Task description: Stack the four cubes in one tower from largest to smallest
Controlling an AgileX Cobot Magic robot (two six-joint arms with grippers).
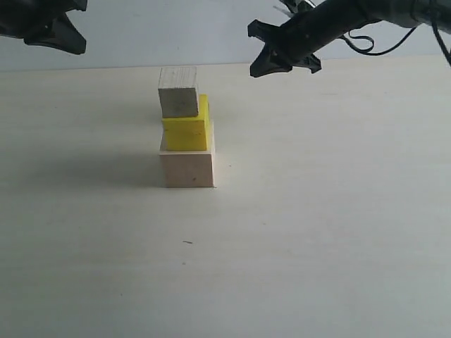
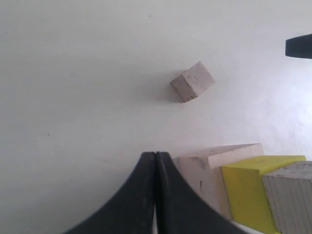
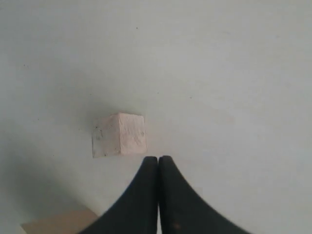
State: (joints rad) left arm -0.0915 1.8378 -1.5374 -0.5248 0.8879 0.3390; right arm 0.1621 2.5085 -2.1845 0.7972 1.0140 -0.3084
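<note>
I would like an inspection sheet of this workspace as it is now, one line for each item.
Surface: pale table, several small dark specks.
Job's things: large wooden cube, yellow cube and smaller wooden cube stacked in that order; smallest cube alone on the table, not stacked.
Clutter: nothing seen.
Grippers: left gripper and right gripper both shut, empty, raised above the table.
Cables: black cable loops near the right gripper.
Surroundings: plain pale wall.

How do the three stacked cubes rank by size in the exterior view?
1. bottom pale wooden cube
2. yellow cube
3. top wooden cube, which looks only slightly smaller than the yellow one
</note>
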